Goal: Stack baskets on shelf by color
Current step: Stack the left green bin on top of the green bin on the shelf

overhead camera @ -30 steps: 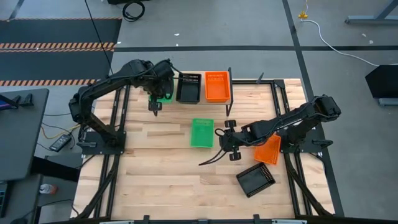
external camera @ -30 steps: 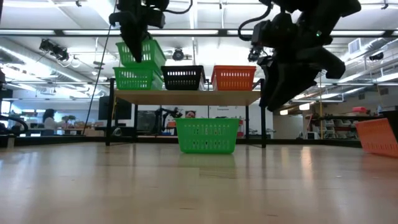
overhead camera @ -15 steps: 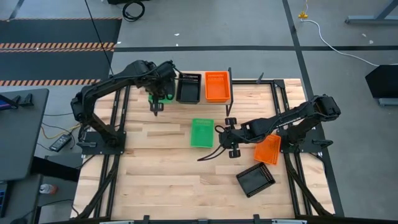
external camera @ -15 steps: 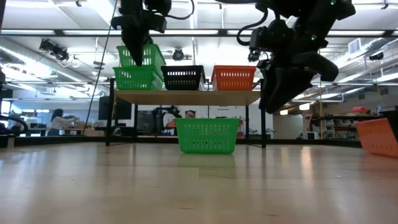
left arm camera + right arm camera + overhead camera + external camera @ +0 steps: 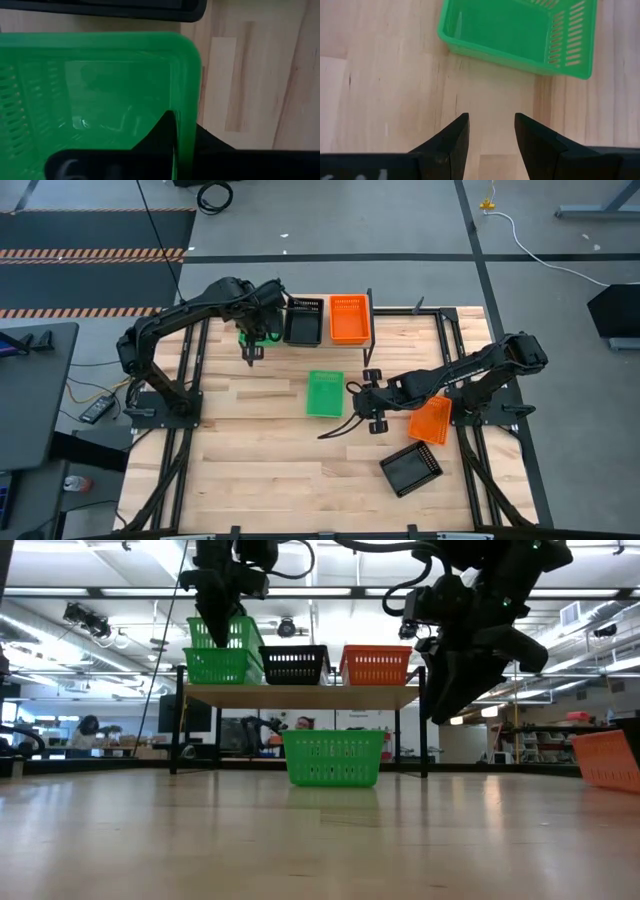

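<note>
Now, at my ten o'clock, my left gripper (image 5: 218, 602) is clamped on the rim of a green basket (image 5: 226, 632), tilted into the green one (image 5: 220, 666) on the shelf (image 5: 300, 695) so the colours nest. The black basket (image 5: 302, 322) and orange basket (image 5: 349, 318) sit beside it. At table centre lies the third green basket (image 5: 324, 393); my right gripper (image 5: 491, 134), fingers apart, hovers just at its three o'clock, likely lining up a grasp.
</note>
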